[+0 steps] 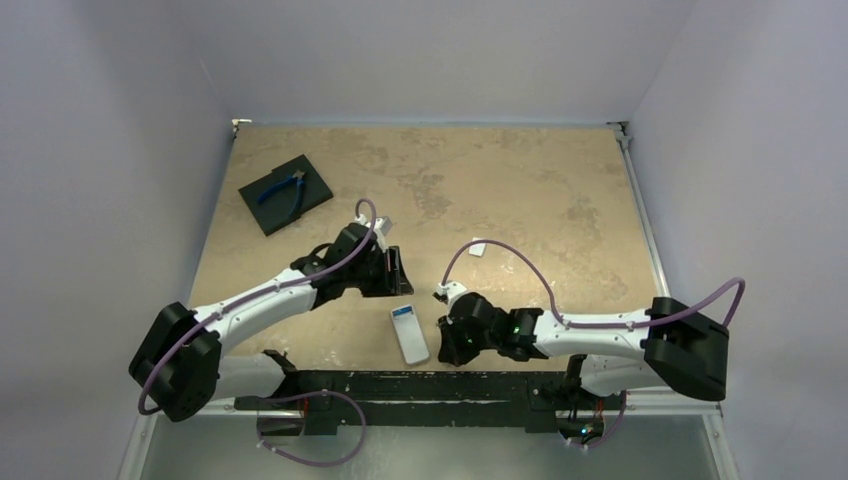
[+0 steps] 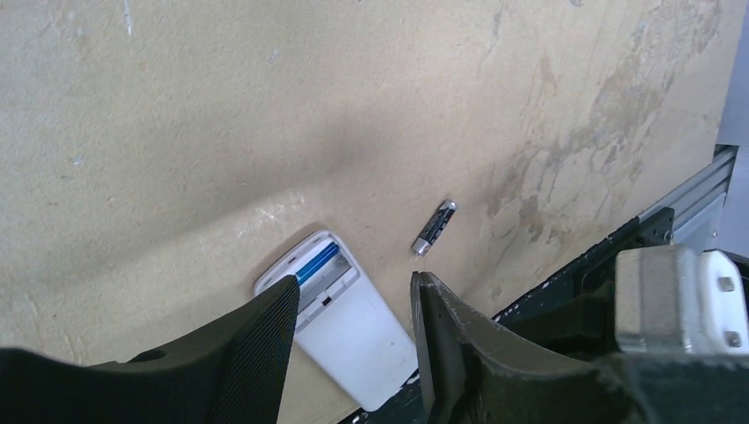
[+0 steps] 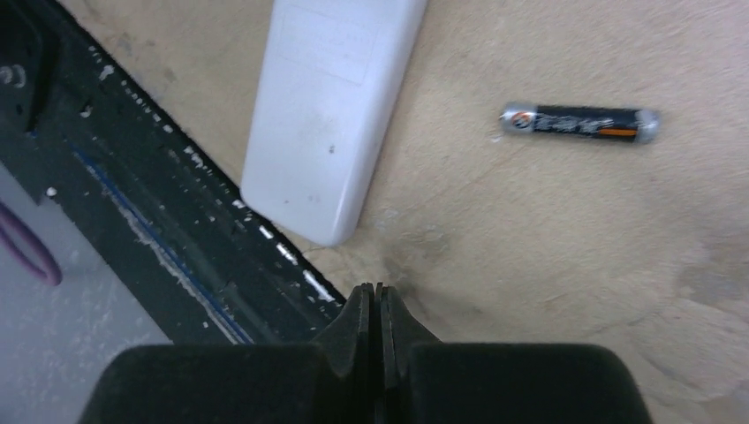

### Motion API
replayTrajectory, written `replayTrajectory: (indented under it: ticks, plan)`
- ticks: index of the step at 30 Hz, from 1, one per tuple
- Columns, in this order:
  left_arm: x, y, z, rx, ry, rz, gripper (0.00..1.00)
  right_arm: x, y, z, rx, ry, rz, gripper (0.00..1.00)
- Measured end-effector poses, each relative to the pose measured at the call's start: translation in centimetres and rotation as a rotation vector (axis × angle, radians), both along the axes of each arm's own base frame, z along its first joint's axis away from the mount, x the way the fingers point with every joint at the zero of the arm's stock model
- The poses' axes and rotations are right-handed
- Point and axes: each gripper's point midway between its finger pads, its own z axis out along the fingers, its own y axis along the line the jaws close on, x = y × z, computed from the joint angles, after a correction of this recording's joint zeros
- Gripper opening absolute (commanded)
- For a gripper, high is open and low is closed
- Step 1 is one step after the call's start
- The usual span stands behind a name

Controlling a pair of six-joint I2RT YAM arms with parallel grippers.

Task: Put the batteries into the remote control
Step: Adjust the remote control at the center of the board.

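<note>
Plainly, the blue battery (image 2: 315,265) sits in the remote control (image 2: 358,331), black battery (image 2: 435,228) nearby.

White tubular links between bulky black joints on left arm (image 1: 262,298) and right arm (image 1: 598,340), looped purple cables (image 1: 512,252), green lights (image 1: 516,324), ribbed black fingers (image 2: 258,346) on left gripper (image 2: 353,279).

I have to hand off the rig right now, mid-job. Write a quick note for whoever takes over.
Left pincer: open, empty, above the remote control.
Right pincer: shut, empty, beside the remote's near end.
Remote: lying back up near the table's near edge, battery compartment open.
Done: the blue battery sits in the compartment.
Left: the dark battery lies loose on the table beside the remote. It probably goes in next to the blue one.
</note>
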Motion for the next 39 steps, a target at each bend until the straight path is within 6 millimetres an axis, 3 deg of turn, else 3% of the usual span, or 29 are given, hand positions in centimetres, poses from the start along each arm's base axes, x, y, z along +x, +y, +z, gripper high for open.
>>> replayTrajectory:
  ticks: [9,16,23,29,39]
  plan:
    - [0.1,-2.0,-0.1,-0.038,0.03,-0.065,0.49,-2.7,2.7,1.0,0.147,0.071,0.046,0.0]
    - [0.0,-3.7,-1.1,-0.061,0.068,-0.118,0.45,-3.6,4.3,0.8,0.188,0.097,0.048,0.0]
    - [0.2,-5.4,-1.5,-0.076,0.077,-0.163,0.37,-4.0,4.6,-0.4,0.162,0.119,0.037,0.0]
    - [0.2,-6.8,-2.7,-0.065,0.098,-0.192,0.31,-3.7,5.7,-0.2,0.171,0.114,0.026,0.0]
    - [0.3,-6.7,-3.8,-0.026,0.098,-0.179,0.25,-3.6,8.2,0.9,0.202,0.097,0.034,0.0]
